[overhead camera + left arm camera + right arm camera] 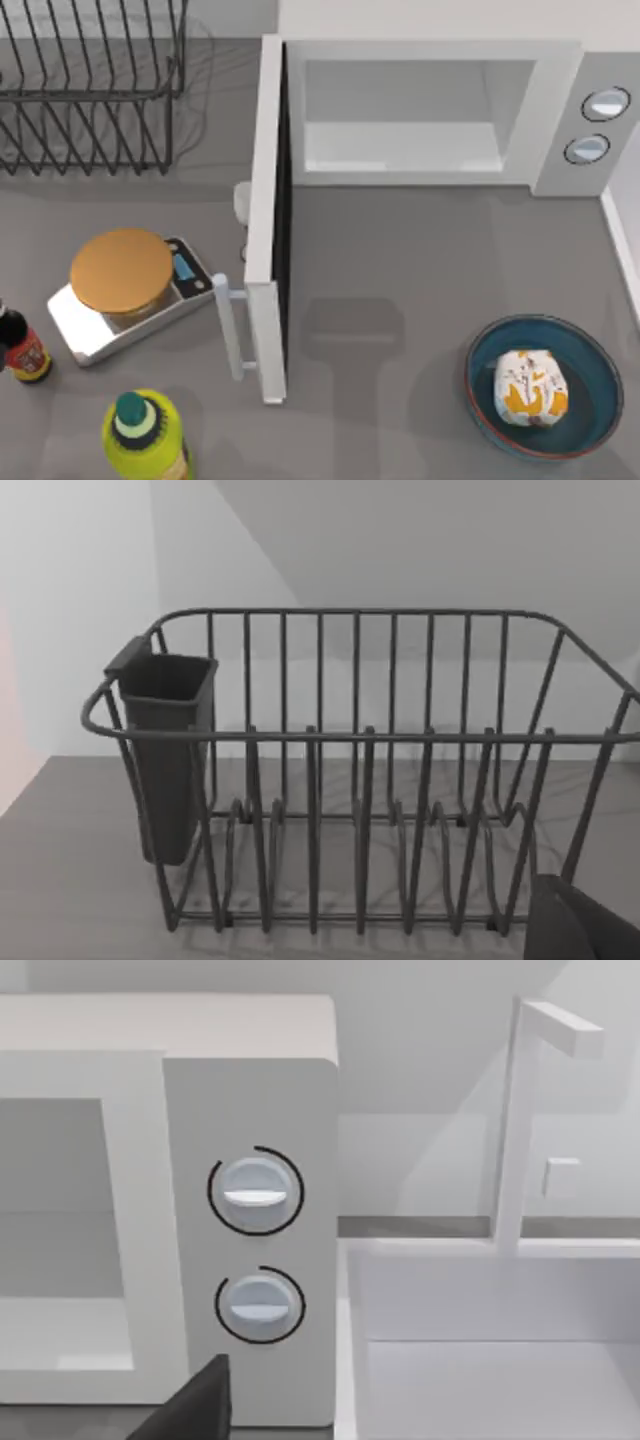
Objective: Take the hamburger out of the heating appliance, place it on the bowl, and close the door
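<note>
The hamburger (531, 387), a small lump in white paper with orange marks, lies inside the dark blue bowl (588, 352) at the table's front right. The white heating appliance (560, 110) stands at the back, its cavity (400, 110) bare. Its door (266, 230) is swung wide open toward the front, the bar handle (228, 330) on its left face. In the right wrist view, a dark part of my right gripper (195, 1405) sits low before the two dials (255, 1192). A dark part of my left gripper (580, 925) faces the dish rack.
A wire dish rack (90, 90) (360, 770) with a dark cutlery cup (170, 750) stands at the back left. A silver scale carries an orange-brown disc (122, 272). At the front left stand a dark sauce bottle (20, 345) and a yellow-green bottle (145, 435).
</note>
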